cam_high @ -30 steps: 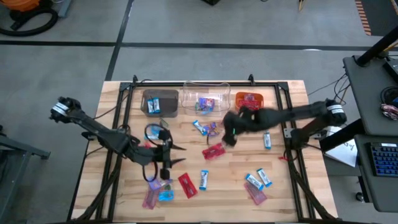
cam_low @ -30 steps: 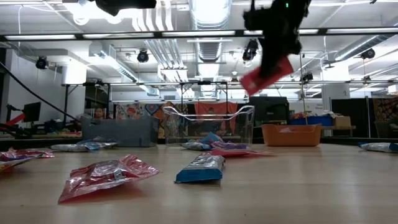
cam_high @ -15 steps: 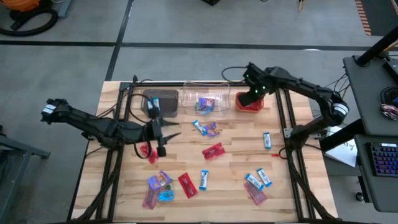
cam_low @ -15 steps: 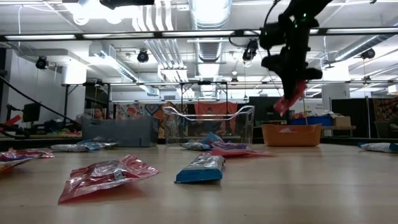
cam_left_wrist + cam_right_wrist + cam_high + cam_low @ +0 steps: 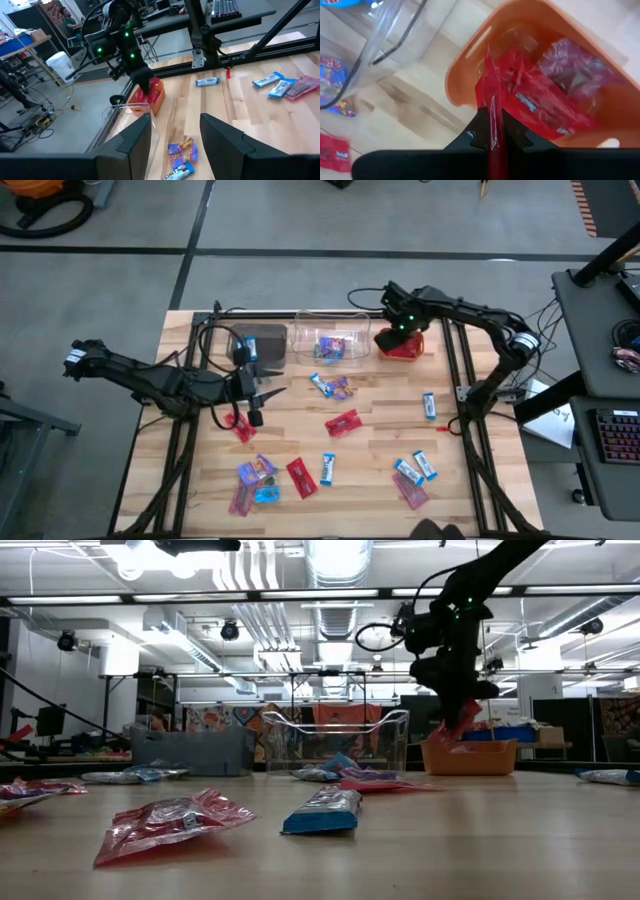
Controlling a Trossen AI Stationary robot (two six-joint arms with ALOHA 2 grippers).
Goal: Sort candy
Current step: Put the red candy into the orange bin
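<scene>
My right gripper point(image 5: 396, 338) is over the orange bin point(image 5: 418, 352) at the table's far edge, shut on a red candy point(image 5: 520, 90); the low view shows my right gripper point(image 5: 458, 718) just above the orange bin point(image 5: 470, 756). More red candy lies in that bin. My left gripper point(image 5: 270, 387) hovers open near the brown bin point(image 5: 262, 345), touching nothing. Loose candy lies flat on the table: a red one point(image 5: 342, 423), a blue one point(image 5: 327, 468) and a mixed pile point(image 5: 255, 480). My right gripper pinches the red candy by one end of its wrapper point(image 5: 492, 131) between the two fingers, coming from above and pointing down. The candy hangs below the fingers, inside the orange bin's opening point(image 5: 470, 65). Whether it touches the candies beneath, I cannot tell.
The clear bin point(image 5: 330, 340) with purple-multicolour candy stands between the brown and orange bins. Black frame rails point(image 5: 450, 380) run along the table's sides. More candy lies at the near right point(image 5: 412, 472), by the right rail point(image 5: 430, 405), and at the left point(image 5: 240, 425).
My right gripper has carried the red candy from above the table's middle toward the far edge, then down into the orange bin's opening. My left gripper has moved from the near-left pile toward the far edge, to beside the brown bin. A red candy now lies left of centre.
</scene>
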